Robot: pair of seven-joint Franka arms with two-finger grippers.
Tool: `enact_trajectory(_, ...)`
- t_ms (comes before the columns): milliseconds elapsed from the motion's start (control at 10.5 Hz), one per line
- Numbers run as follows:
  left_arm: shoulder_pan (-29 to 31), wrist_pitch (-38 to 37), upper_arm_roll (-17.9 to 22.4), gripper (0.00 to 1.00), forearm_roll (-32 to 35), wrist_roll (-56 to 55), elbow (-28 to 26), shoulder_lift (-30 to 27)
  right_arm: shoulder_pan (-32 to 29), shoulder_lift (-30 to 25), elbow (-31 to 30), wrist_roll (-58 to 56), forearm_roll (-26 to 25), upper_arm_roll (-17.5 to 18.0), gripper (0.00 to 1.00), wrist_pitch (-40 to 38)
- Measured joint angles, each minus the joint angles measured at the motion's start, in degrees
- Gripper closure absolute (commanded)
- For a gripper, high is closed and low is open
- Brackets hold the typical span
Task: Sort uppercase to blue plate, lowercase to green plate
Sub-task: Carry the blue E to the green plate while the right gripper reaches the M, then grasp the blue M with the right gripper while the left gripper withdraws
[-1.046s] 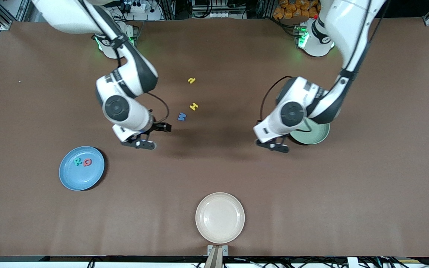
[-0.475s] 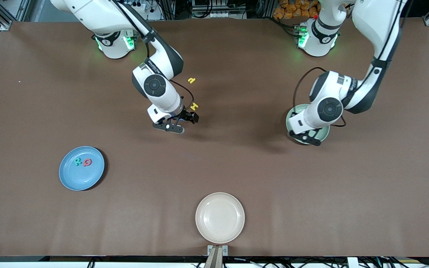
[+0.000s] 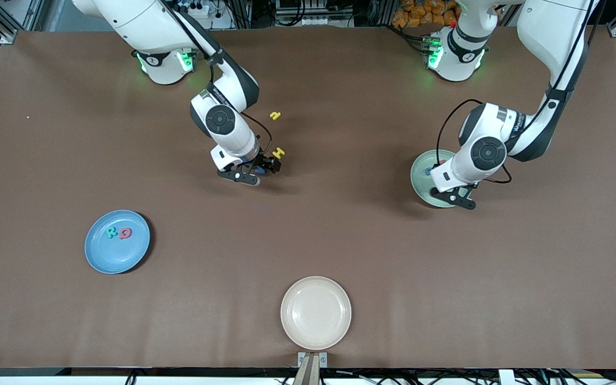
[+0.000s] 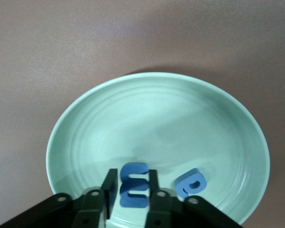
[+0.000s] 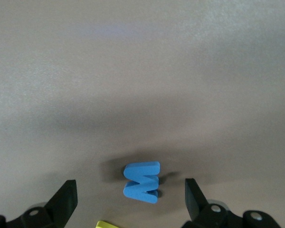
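Two fingers [image 4: 110, 183] astride blue m [image 4: 134, 185]

Front view evenly lit, moderately bright; light from overhead, soft; brown table [image 3: 308, 240] shows a paler sheen toward the bases, darker toward the corners; diffuse arm shadows spread on the cloth near both wrists; blue plate [image 3: 117, 241] throws a thin dark crescent on one rim; green status lights glow at the bases. Left wrist view: green plate [image 4: 156, 118] carries soft highlights, faint ring reflections; black fingers [image 4: 109, 185] slightly soft. Right wrist view: dimmer, broad shadow bands; blue M [image 5: 141, 182] sharp, small shadow beside it.
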Motion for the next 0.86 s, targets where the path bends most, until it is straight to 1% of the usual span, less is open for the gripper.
enact_trajectory(285, 0.0, 0.8, -0.1, 0.23, 0.0, 0.0, 0.6, -0.3, 0.8, 0.1, -0.3, 3.7, -0.1, 0.1, 0.0, 0.0)
enact_trajectory(380, 0.0, 1.0, -0.2, 0.23, 0.0, -0.2, 1.3, -0.5, 1.2, 0.4, -0.4, 3.9, -0.9, 0.0, 0.0, 0.0)
enact_trajectory(666, -0.9, 1.2, -3.0, 0.23, -0.1, -6.8, 4.7, -1.0, 1.8, 0.8, -0.5, 4.2, -5.8, 0.0, 0.0, 0.0)
enact_trajectory(856, -2.8, 1.2, -4.8, 0.23, -2.1, -12.9, 7.4, -1.0, 1.9, 0.9, -0.5, 5.4, -9.4, 0.0, 0.0, 0.0)
